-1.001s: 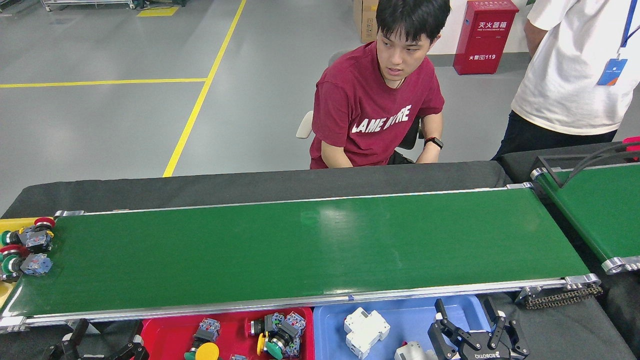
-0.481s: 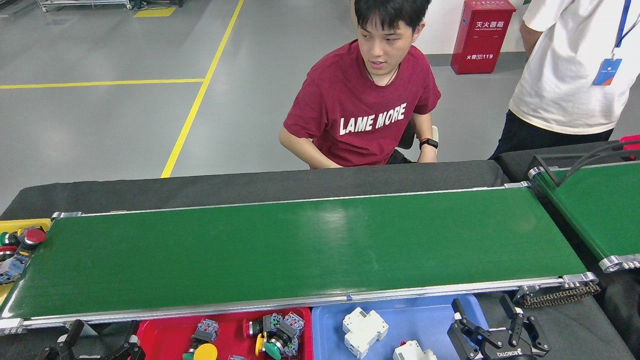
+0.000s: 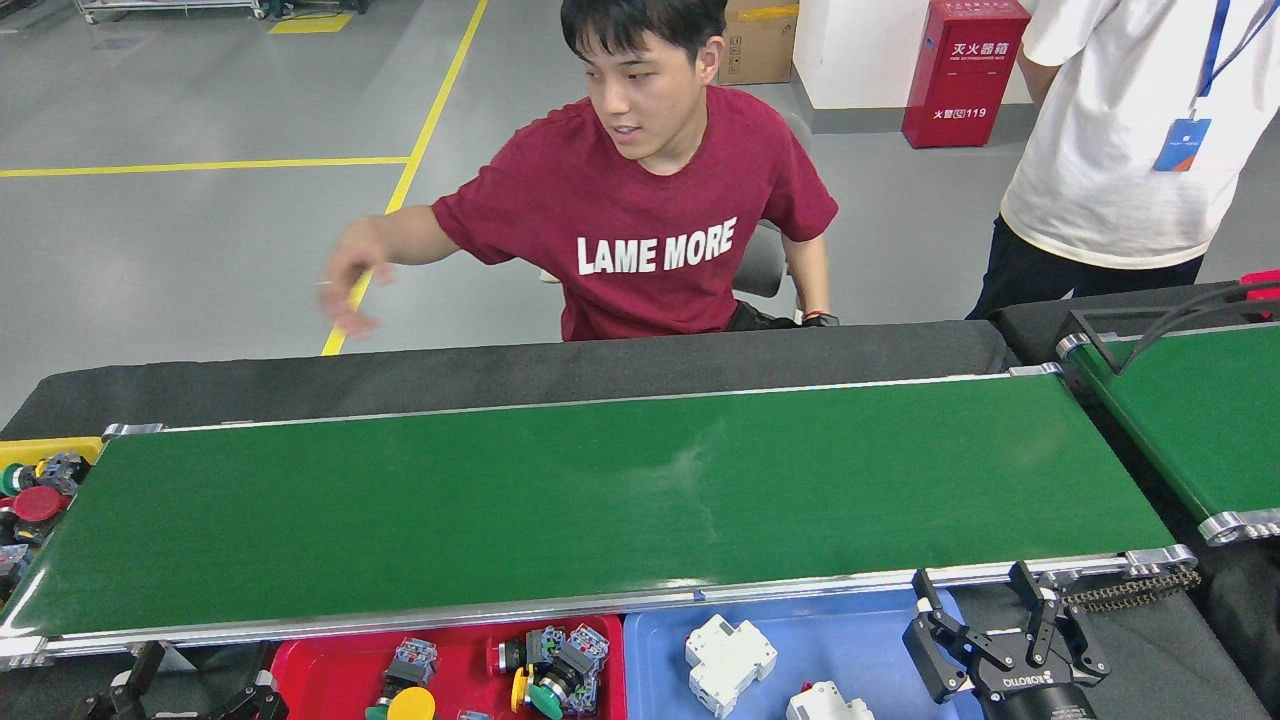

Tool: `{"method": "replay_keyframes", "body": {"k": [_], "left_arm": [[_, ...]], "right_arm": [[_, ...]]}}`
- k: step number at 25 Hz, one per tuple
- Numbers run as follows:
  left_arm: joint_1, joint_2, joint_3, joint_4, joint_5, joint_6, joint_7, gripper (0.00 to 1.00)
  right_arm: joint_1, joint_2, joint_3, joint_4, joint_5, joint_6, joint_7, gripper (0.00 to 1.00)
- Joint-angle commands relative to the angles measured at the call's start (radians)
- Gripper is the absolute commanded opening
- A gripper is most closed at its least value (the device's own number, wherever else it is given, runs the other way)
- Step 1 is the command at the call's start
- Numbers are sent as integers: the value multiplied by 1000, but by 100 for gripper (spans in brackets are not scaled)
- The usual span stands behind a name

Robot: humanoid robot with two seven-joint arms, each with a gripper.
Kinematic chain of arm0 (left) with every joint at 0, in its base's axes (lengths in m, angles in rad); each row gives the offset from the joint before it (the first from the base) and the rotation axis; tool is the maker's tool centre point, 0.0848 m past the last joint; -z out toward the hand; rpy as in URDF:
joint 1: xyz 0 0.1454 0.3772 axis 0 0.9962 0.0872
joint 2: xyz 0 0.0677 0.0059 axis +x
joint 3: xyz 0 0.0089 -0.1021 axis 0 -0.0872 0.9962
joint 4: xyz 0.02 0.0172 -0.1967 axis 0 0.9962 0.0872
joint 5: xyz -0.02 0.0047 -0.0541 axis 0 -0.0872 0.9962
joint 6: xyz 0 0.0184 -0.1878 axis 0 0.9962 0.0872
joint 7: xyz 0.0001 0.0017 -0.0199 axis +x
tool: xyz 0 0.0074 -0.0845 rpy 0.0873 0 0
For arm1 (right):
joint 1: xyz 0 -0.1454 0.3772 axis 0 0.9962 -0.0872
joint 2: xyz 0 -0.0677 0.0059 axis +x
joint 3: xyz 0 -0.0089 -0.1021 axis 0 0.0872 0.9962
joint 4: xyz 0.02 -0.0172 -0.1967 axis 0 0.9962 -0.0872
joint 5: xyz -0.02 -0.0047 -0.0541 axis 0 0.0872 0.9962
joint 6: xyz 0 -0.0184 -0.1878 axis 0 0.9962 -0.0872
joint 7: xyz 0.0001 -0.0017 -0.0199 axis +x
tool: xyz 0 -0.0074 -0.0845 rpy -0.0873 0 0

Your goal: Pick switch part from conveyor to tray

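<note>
No switch part lies on the long green conveyor belt with its silver aluminium frame (image 3: 600,500); its surface across the middle of the frame is bare. So nothing is there for us to pick at this moment.

Progress, as we judge it: several push-button switch parts (image 3: 550,670) with yellow and green caps already sit in the red plastic tray (image 3: 330,665) at lower centre-left. White moulded breaker-like blocks (image 3: 730,660) rest in the blue plastic tray (image 3: 850,630) at lower centre. More switch parts with red and green caps (image 3: 35,495) sit heaped in a yellow bin (image 3: 55,448) at the far left edge, off the belt end. What remains depends on further parts arriving on the belt.

Our right gripper (image 3: 1005,635), lower right, hovers over the blue tray's right edge, fingers spread, holding nothing. Our left gripper (image 3: 185,690), lower left, is cut off by the bottom edge; fingertips appear apart, nothing seen between them.

Hard to make out: both trays are cropped at the bottom, so their full contents are unknown. A seated person's hand (image 3: 345,275), upper left, is blurred. A second green belt (image 3: 1200,420) at right is only partly in view.
</note>
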Motion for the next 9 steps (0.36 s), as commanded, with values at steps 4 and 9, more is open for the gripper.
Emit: {"method": "replay_keyframes", "body": {"k": [4,9], "left_arm": [[-2,4,9,-10,5,5,8,100],[-2,1,23,-11,5,7,8,100]], "right_arm": [[-12,0,-7,-16,-3,10,-15,99],[-12,-8,-5,-18,-1,5,-21,99]]}}
